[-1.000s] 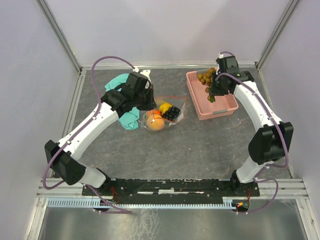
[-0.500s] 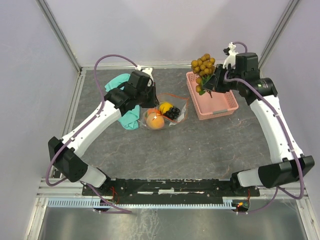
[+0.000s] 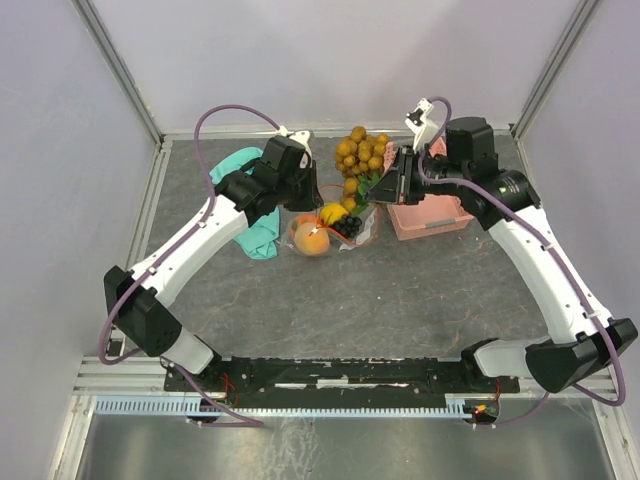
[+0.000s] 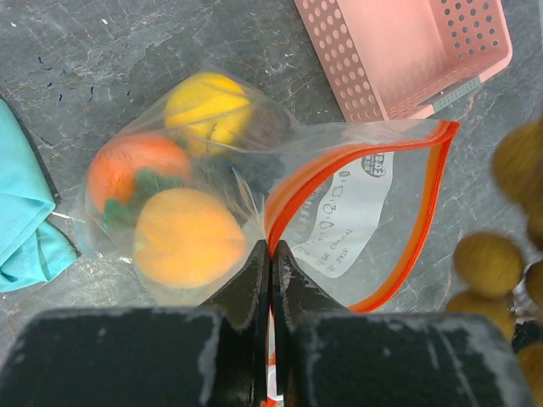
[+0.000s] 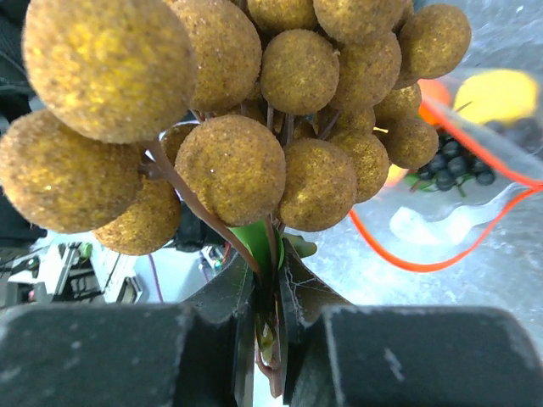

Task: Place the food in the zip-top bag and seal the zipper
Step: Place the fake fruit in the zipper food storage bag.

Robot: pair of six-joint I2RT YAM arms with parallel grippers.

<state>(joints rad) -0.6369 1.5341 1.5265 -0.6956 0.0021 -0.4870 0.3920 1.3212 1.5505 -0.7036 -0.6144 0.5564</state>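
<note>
1. The clear thin plastic zip-top bag (image 4: pixel 339 220) lies flat in the middle of the counter. Its red-orange zipper strip (image 4: pixel 293 181) curves around a gaping mouth that faces right.
2. Inside sit a yellow lemon (image 4: pixel 208 106), two orange round fruits (image 4: pixel 182 242) and a dark grape bunch (image 3: pixel 347 226), all blurred by the film.
3. The left pincer (image 4: pixel 270 271) is clamped on the left end of the mouth, at the strip.
4. The right pincer (image 5: pixel 270 297) pinches the stem of a brownish-tan berry cluster (image 5: pixel 280 110) of rough-skinned balls. The cluster is held in the air just far of the mouth.
5. A pink slatted plastic basket (image 3: pixel 430 215) stands just right of the bag, and a crumpled teal-green cloth (image 4: pixel 25 212) lies just left.
6. The dark grey stone-patterned counter (image 3: pixel 380 300) shows open surface near of the bag, and walls bound the other three sides.
</note>
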